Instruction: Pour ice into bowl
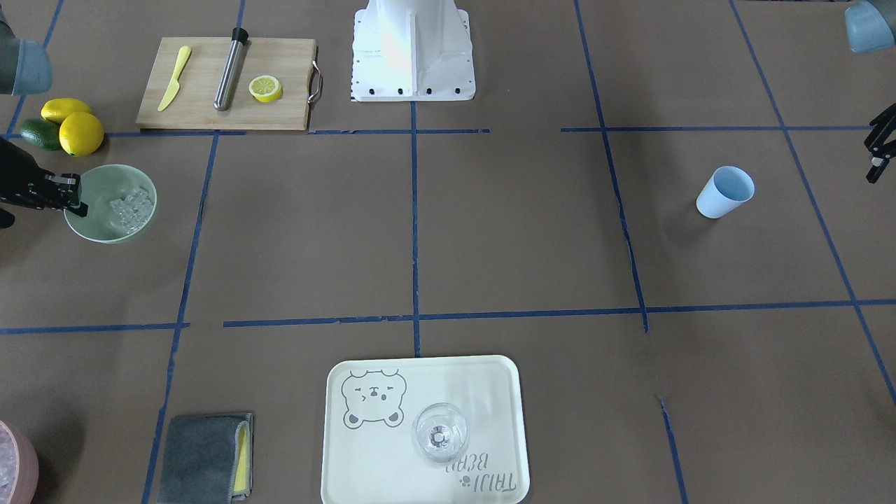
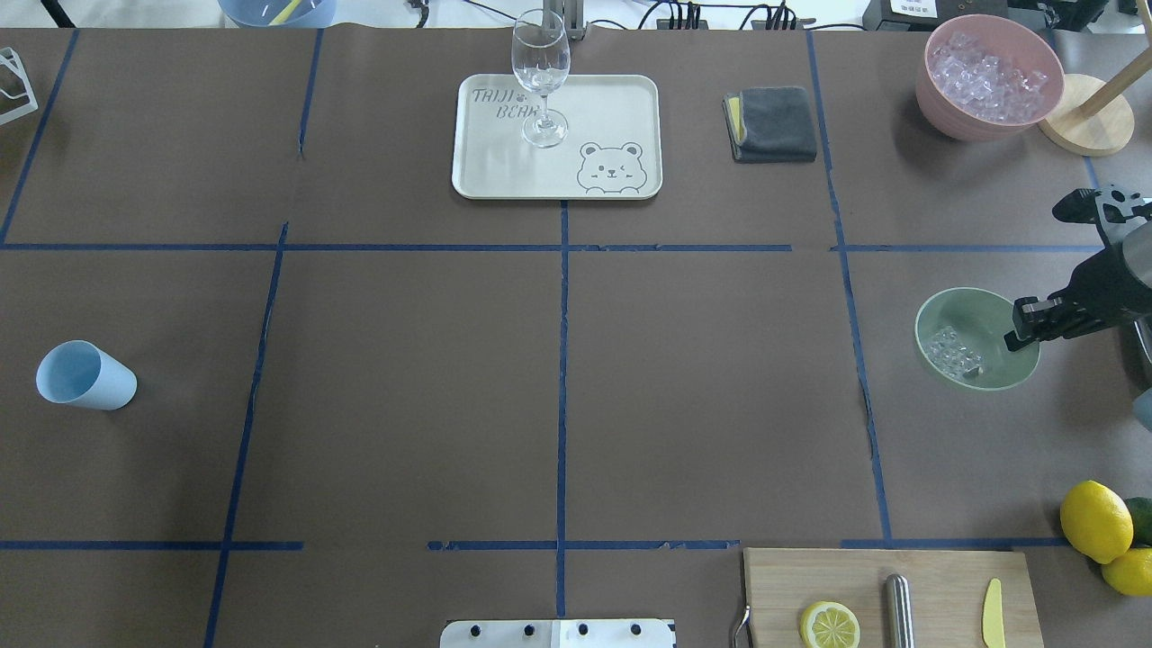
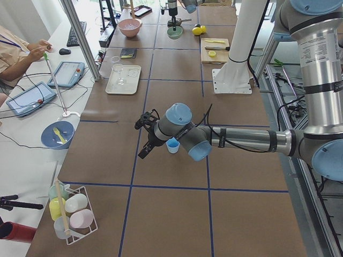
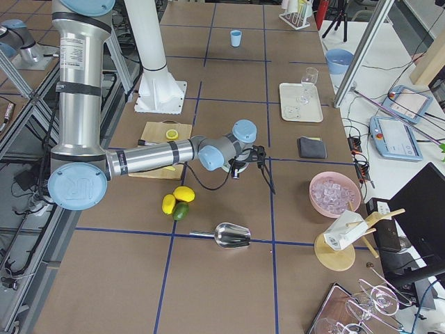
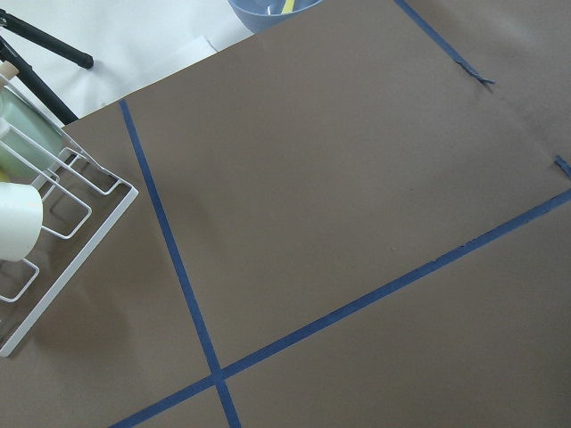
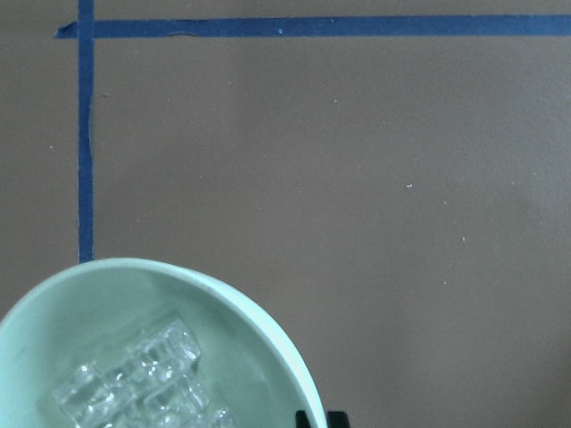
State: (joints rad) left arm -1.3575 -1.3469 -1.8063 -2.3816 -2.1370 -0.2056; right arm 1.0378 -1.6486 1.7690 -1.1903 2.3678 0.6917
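The pale mint-green bowl [image 2: 990, 369] is held above the table's right side and also shows in the front-facing view [image 1: 98, 227]. A small heap of clear ice cubes [image 2: 954, 351] lies in its bottom, seen close in the right wrist view [image 6: 134, 379]. My right gripper [image 2: 1019, 331] reaches in from the right edge. Its black fingertips sit close together at the bowl's near rim [image 6: 299, 392], apparently shut on it. My left gripper [image 1: 873, 157] hangs open and empty above the table beside the blue cup [image 1: 726, 192], apart from it.
A pink container of ice [image 2: 988, 76] stands at the far right by a grey cloth [image 2: 772, 123]. A wine glass [image 2: 541, 76] stands on a white tray [image 2: 504, 175]. Lemons [image 2: 1095, 520] and a cutting board [image 2: 936, 576] with lemon slice, metal rod and knife lie near the robot.
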